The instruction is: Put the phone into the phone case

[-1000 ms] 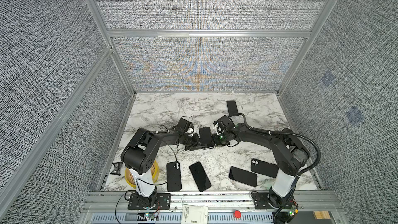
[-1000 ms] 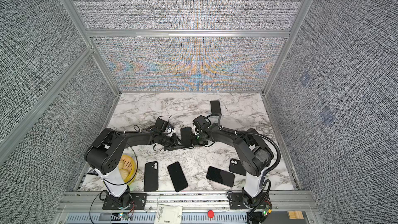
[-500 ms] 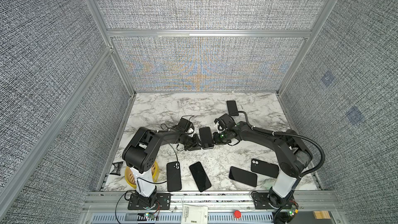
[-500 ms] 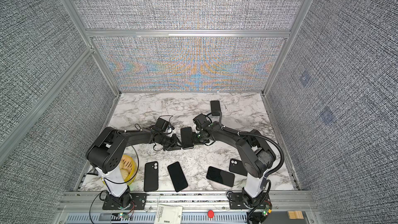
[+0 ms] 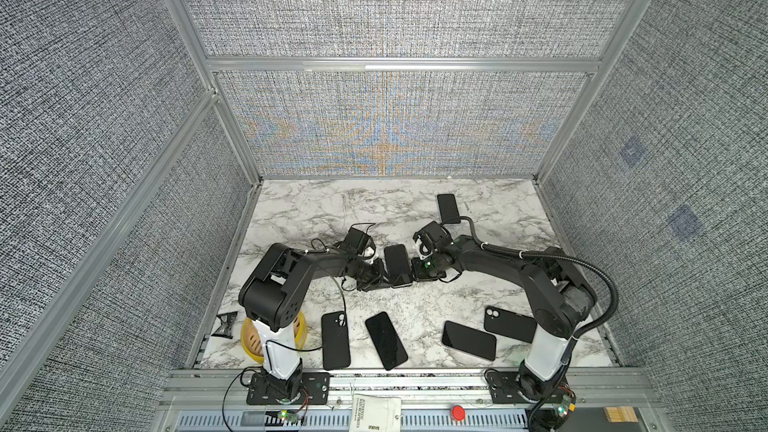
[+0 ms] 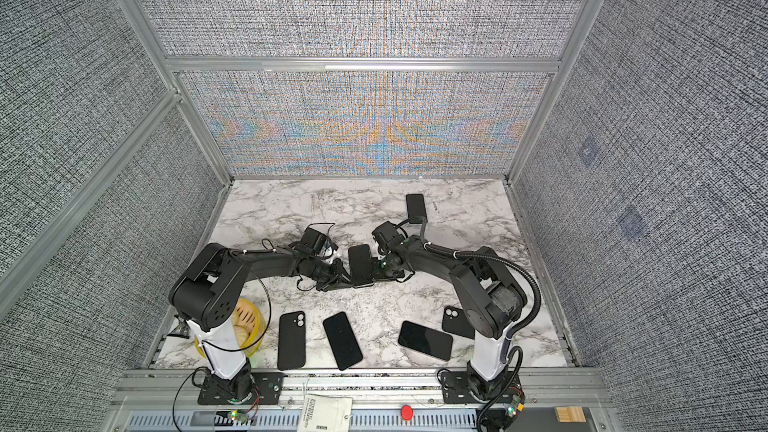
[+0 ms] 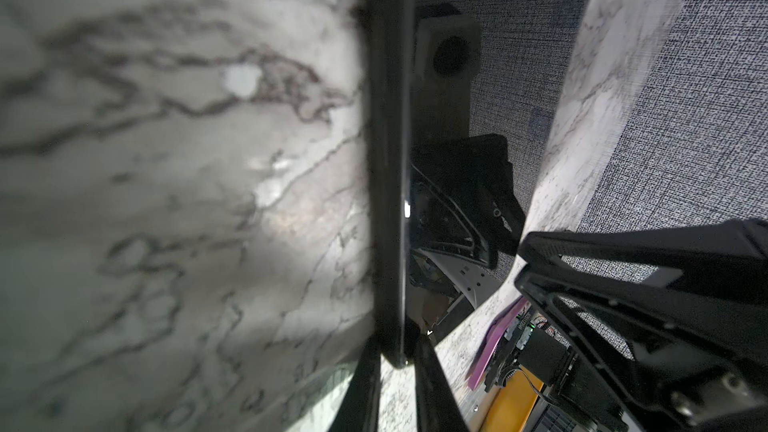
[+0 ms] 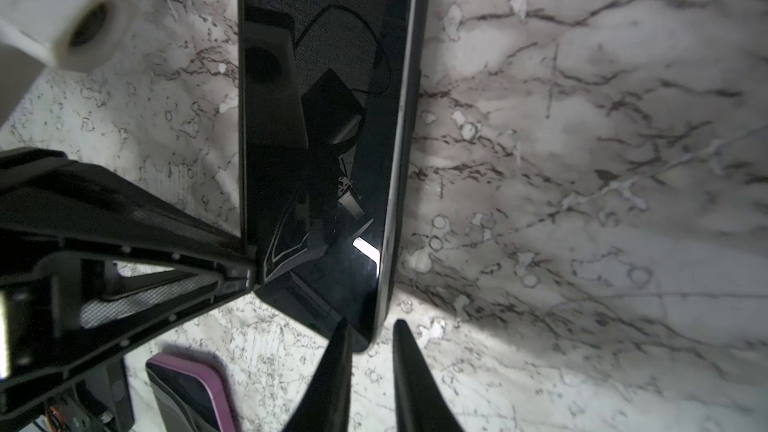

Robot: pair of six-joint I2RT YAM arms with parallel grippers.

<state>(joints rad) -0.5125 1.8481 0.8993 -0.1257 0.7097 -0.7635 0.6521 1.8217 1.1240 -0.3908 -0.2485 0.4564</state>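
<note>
The phone is mid-table, partly in a black case: my left pincer pinches its 9 o'clock edge; my right pincer straddles 3 o'clock, grip I cannot tell. The purple case lies beside it.

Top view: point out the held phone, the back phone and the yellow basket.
held phone (image 5: pixel 397 264), in a top view, screen middle
back phone (image 5: pixel 448 208), in a top view, face middle
yellow basket (image 5: pixel 248 336), in a top view, left side
</note>
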